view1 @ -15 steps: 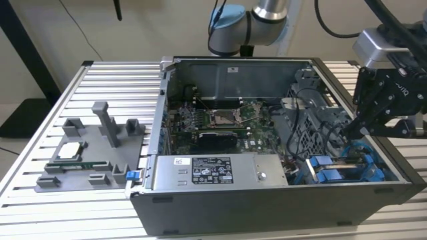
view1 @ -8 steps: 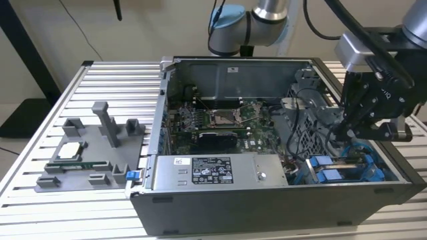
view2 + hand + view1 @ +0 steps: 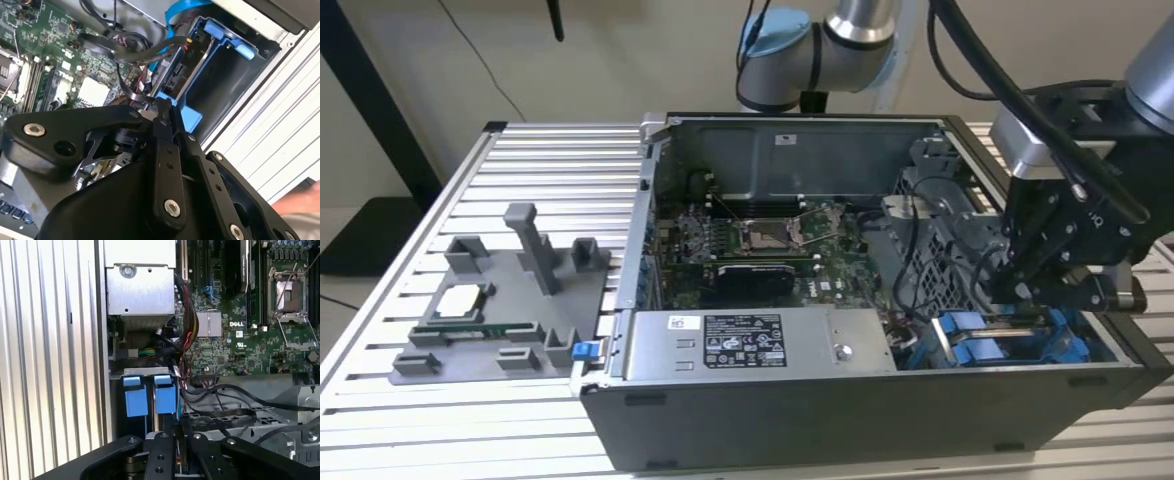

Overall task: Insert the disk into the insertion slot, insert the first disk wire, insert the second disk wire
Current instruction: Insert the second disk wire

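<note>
**Robot arm works at drive bay of opened computer case**

An open computer case [image 3: 854,300] lies on a ribbed aluminium table [image 3: 534,180] before a plain pale wall, a grey fixture block [image 3: 507,310] resting close beside it at the exterior view's left. One robot arm reaches down from the far side, its black gripper [image 3: 1047,275] lowered into the case's near corner at the exterior view's right, just above the insertion slot [image 3: 1014,345]. Two bright blue carrier frames sit side by side in that grey bay, seen in the first wrist view as two blue tabs [image 3: 150,397]; the disk [image 3: 175,75] shows in the second wrist view as a dark edge clipped within blue plastic, seated in the bay. One grey power-supply box [image 3: 754,345] with a white sticker lies beside the bay, and one green motherboard [image 3: 747,245] lies farther in. Black cables [image 3: 225,405] loop over the bay. The gripper's fingers [image 3: 167,130] stand nearly together, and whether they pinch a wire cannot be told
</note>
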`<state>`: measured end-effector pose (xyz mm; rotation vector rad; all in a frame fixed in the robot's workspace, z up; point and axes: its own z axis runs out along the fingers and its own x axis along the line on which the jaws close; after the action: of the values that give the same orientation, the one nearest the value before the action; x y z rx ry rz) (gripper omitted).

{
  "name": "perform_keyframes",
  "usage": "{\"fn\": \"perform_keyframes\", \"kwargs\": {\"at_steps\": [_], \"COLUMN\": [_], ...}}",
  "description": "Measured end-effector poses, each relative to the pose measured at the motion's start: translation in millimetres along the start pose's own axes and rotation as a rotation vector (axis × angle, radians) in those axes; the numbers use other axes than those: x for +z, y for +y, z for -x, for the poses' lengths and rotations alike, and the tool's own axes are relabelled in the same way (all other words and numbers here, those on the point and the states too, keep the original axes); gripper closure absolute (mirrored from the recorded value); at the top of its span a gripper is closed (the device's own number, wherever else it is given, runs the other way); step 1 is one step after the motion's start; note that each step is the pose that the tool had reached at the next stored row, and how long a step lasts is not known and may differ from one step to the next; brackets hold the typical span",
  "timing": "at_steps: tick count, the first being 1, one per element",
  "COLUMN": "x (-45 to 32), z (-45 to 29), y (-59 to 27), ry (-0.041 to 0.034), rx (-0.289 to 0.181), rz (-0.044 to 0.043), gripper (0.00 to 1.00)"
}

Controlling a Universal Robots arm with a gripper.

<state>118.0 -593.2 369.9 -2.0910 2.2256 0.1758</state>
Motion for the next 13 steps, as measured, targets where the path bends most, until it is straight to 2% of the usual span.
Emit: {"fn": "perform_keyframes", "kwargs": {"at_steps": [2, 9, 13], "x": [0.6, 0.5, 0.5], "z": [-3.0, -3.9, -7.1], "y": [-0.2, -0.3, -0.5], "ry": [0.0, 0.0001, 0.0002], "rx": [0.0, 0.0, 0.0], "rz": [0.0, -0.0001, -0.0001], "gripper": [1.0, 1.0, 1.0]}}
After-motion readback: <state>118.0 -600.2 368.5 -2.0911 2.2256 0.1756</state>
